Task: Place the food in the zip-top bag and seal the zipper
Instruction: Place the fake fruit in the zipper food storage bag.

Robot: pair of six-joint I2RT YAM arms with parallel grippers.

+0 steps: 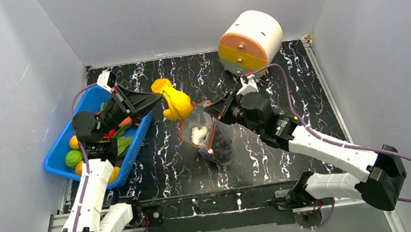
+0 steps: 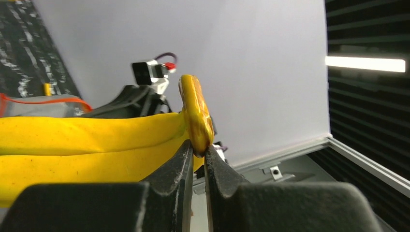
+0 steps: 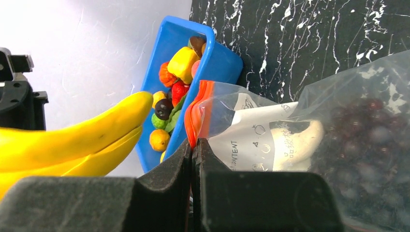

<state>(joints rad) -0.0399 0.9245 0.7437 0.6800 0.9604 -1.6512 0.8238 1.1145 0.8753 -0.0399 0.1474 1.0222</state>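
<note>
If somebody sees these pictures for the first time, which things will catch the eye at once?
First, the bright yellow plastic toy banana, held in the air by the left pincer, just right of the blue plastic bin. Next, in the middle of the view from above, the crinkly transparent plastic bag, its mouth pinched by the right pincer, with purple toy grapes already inside.

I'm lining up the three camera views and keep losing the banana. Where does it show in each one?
Top external: banana near centre, between the blue bin and the zip-top bag.
Left wrist: across the lower left, its end pinched by the left fingers.
Right wrist: reaching in from the left edge.
Shared landmark: the bag's orange-red zipper, visible in all three.
</note>
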